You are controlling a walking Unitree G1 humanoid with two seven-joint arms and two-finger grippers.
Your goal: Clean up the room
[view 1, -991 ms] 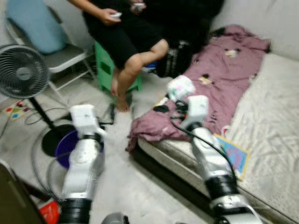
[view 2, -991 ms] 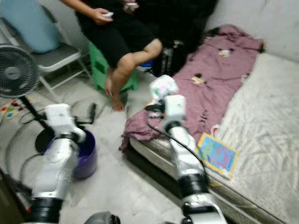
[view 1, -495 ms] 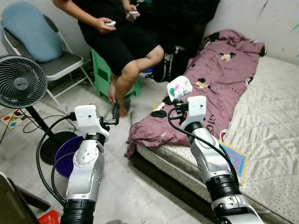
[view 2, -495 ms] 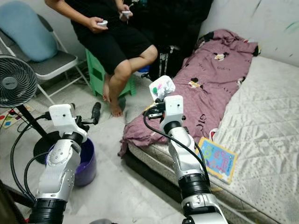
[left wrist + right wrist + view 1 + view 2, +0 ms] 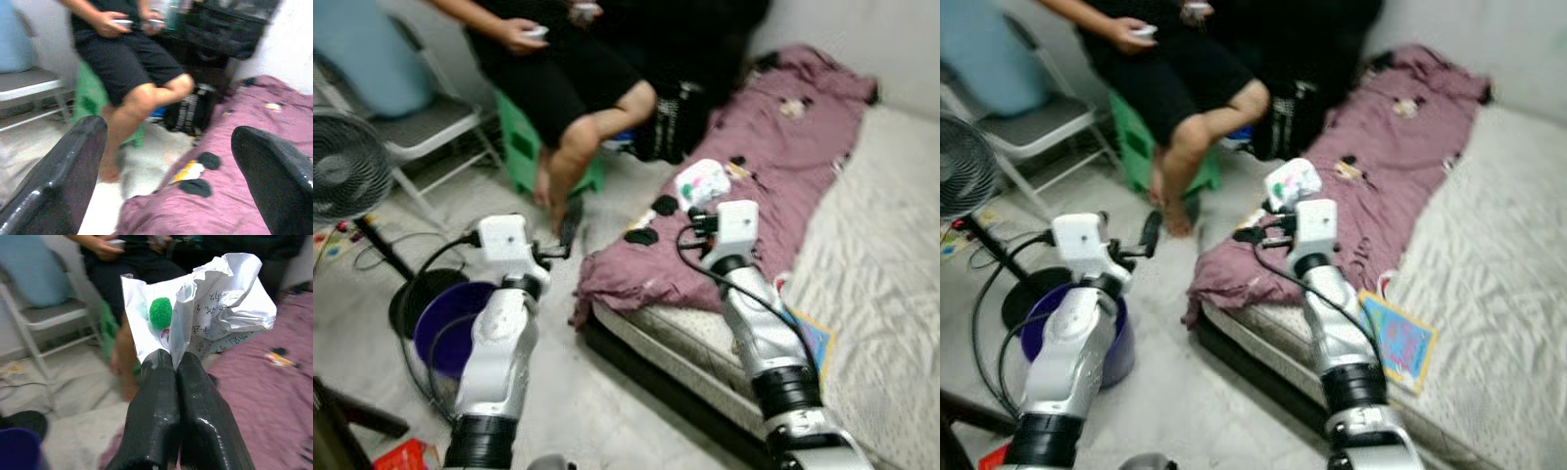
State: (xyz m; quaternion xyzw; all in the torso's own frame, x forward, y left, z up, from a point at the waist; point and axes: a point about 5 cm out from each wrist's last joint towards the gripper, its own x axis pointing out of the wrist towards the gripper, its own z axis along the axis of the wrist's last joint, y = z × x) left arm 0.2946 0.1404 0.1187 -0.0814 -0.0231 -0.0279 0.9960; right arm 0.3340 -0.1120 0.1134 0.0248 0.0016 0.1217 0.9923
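My right gripper (image 5: 173, 363) is shut on a crumpled white paper wrapper (image 5: 222, 308) with a green blob on it. In the left eye view it holds the wrapper (image 5: 702, 182) above the near end of the mauve blanket (image 5: 773, 157). My left gripper (image 5: 171, 171) is open with nothing between its fingers. It is raised over the floor by the foot of the bed (image 5: 570, 220). A purple bucket (image 5: 450, 323) stands on the floor beside my left arm.
A person (image 5: 573, 78) sits on a green stool (image 5: 524, 147) ahead, feet on the floor. A standing fan (image 5: 347, 166) and a folding chair (image 5: 431, 122) are at left. A colourful book (image 5: 1398, 338) lies on the mattress edge. Cables cross the floor.
The whole view has shifted slightly and blurred, so the camera moved. Both arms keep about the same pose, and the right gripper still holds the wrapper.
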